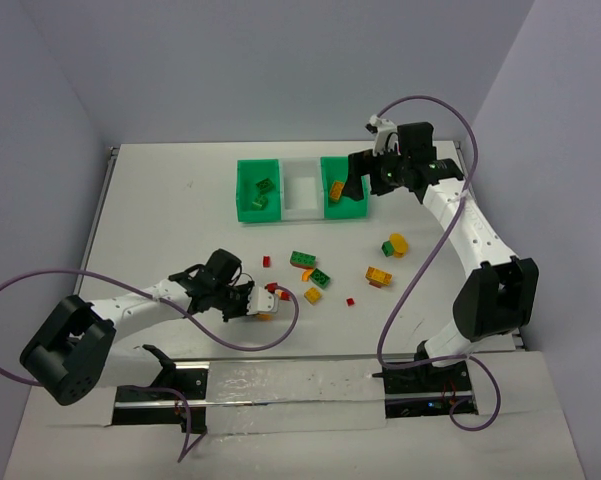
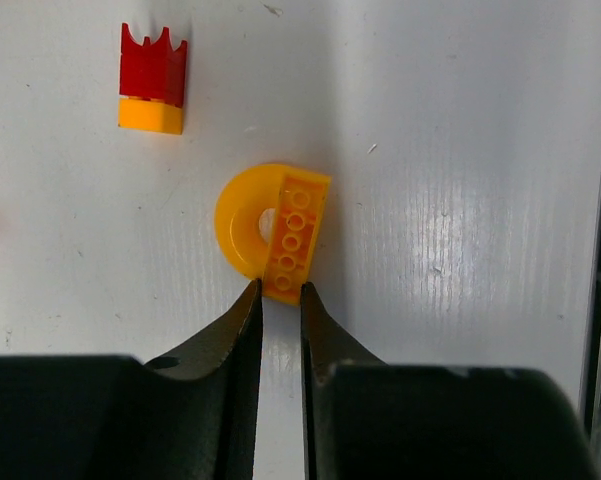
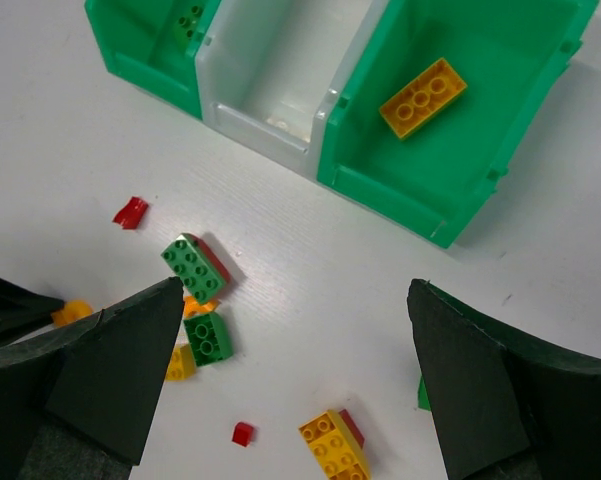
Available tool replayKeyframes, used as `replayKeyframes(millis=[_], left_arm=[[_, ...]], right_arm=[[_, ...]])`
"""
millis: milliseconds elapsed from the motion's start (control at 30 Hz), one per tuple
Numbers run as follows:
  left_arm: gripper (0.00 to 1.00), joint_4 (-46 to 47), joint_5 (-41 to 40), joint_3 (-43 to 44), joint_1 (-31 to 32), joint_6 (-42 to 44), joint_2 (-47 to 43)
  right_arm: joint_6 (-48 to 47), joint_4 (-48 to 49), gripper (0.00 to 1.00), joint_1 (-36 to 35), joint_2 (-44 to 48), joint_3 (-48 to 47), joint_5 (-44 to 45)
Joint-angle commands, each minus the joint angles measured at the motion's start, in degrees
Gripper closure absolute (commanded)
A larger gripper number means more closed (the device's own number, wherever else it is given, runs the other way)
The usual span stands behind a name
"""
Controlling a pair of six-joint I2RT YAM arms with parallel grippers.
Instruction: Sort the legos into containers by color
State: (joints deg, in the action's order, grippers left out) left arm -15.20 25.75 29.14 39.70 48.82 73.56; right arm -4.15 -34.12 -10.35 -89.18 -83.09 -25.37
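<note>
My left gripper [image 2: 281, 291] lies low on the table, its narrow jaws pinching the near end of an orange half-disc lego [image 2: 248, 232] that rests on the surface. In the overhead view that gripper [image 1: 259, 306] is at the front left. A red-and-yellow piece [image 2: 152, 90] lies just beyond it. My right gripper [image 3: 296, 288] hangs wide open and holds nothing, near the right green container [image 3: 400, 195], which holds an orange brick [image 3: 423, 97]. The white container [image 3: 265, 135] and left green container [image 3: 145, 70] stand beside it. Green bricks [image 3: 193, 265], a yellow brick [image 3: 332, 445] and red bits [image 3: 242, 433] lie loose.
The row of containers [image 1: 302, 212] stands at the table's back middle, with green bricks [image 1: 264, 186] in the left one. Loose legos lie mid-table: green [image 1: 302, 259], orange [image 1: 379, 276] and a green-yellow pair [image 1: 394, 245]. Purple cables loop beside both arms.
</note>
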Motion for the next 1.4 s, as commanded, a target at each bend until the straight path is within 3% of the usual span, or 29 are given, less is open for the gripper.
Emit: replayKeyframes(millis=[0,100,533,933,1367], left_arm=[[0.93,-4.2,-1.5,2.1,0.3,-1.1,-0.8],[1.0,-5.4,-1.1,4.0,0.3,-2.4,-1.5],[1.0,-5.0,-7.4,13.9,0.3,-9.9,-3.9],[1.0,-0.5,-14.5,21.0,0.3,-16.3,-2.1],[1.0,-0.2,-13.9,23.5,0.6,-17.8,-1.3]], right_arm=[[4.0,1.3,0.0,0.0,1.8,3.4,-7.0],[6.3,2.4,0.0,-0.3,1.9,5.7,-10.8],[13.7,8.0,0.0,-5.2,-0.6,13.3,-26.2],[17.8,9.1,0.02,-12.6,-10.5,9.5,-39.2],[23.9,12.7,0.1,-16.5,-19.4,4.9,-47.0]])
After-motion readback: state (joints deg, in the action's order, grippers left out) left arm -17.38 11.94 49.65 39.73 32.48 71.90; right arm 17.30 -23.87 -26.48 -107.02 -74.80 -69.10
